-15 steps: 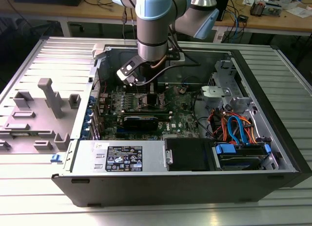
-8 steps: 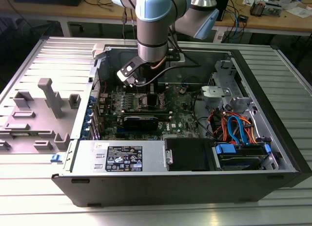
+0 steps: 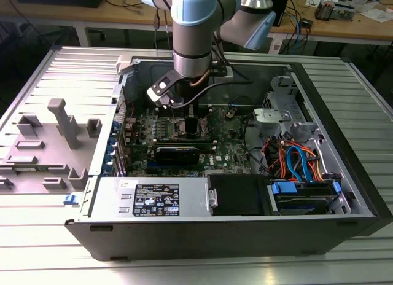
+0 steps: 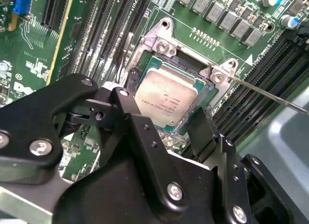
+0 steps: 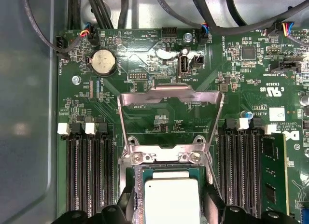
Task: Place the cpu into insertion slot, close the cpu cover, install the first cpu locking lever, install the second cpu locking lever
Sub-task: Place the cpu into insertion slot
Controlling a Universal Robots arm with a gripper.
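The cpu (image 4: 169,99) has a dull silver top and lies flat in the insertion slot (image 4: 161,44) on the green board. My gripper (image 4: 163,108) straddles it, with one black finger (image 4: 129,108) and the other finger (image 4: 202,130) held open at its opposite edges. In the first wrist view the cpu (image 5: 171,200) sits between the fingers (image 5: 126,200), just below the slot's silver rim (image 5: 166,157). The cpu cover (image 5: 169,96), a silver frame with a square cutout, stands swung up and open. A thin wire lever (image 4: 270,94) sticks out beside the slot. In the exterior view the gripper (image 3: 184,119) reaches down into the case.
Black memory slots (image 5: 89,175) flank the socket, with a memory stick (image 5: 273,175) in one. A coin cell (image 5: 104,62) and cables (image 5: 96,11) lie beyond the cover. The power-supply box (image 3: 159,199), orange and blue cables (image 3: 295,162) and grey fixtures (image 3: 61,122) surround the work area.
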